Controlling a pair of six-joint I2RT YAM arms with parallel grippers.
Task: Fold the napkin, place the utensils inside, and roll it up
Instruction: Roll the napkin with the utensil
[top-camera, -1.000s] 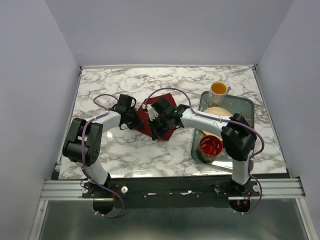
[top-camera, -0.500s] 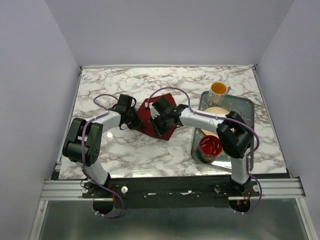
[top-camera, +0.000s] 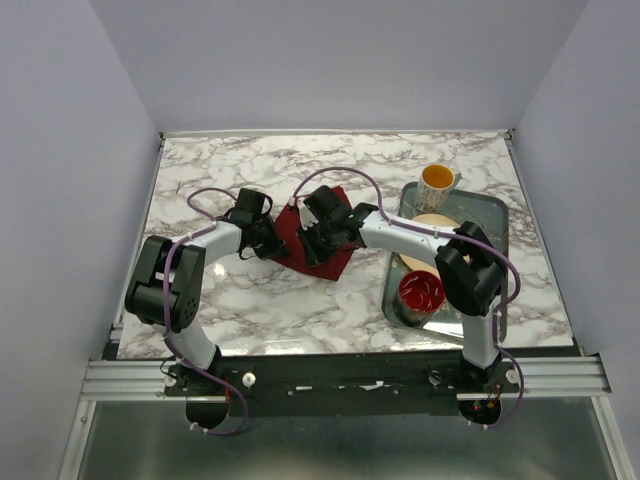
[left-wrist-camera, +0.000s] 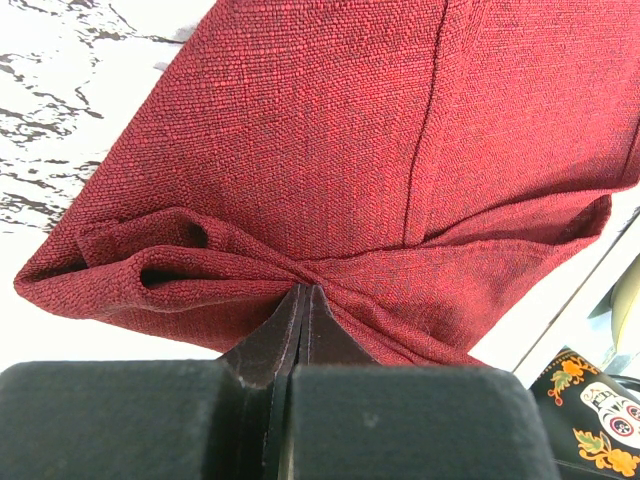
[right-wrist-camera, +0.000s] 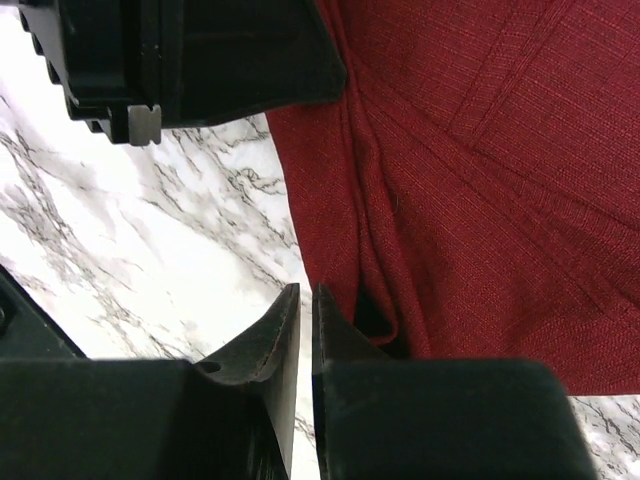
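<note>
The dark red napkin (top-camera: 332, 258) lies partly folded on the marble table between both arms. It fills the left wrist view (left-wrist-camera: 330, 140) and the right side of the right wrist view (right-wrist-camera: 480, 180). My left gripper (top-camera: 274, 240) is at its left edge, shut, with the bunched hem pinched at its tips (left-wrist-camera: 303, 291). My right gripper (top-camera: 316, 240) is over the napkin's near-left part. Its jaws (right-wrist-camera: 300, 292) are shut with nothing between them, above bare marble just beside the folded edge. No blue utensil is in view.
A grey tray (top-camera: 490, 215) stands at the right with a mug (top-camera: 437, 182), a cream plate (top-camera: 437, 226) and a black mug with a red inside (top-camera: 421, 291). The left gripper's body (right-wrist-camera: 200, 60) sits close to the right gripper.
My right gripper has moved a little away from me, toward the far side over the napkin. The left gripper has stayed on the napkin's left edge.
</note>
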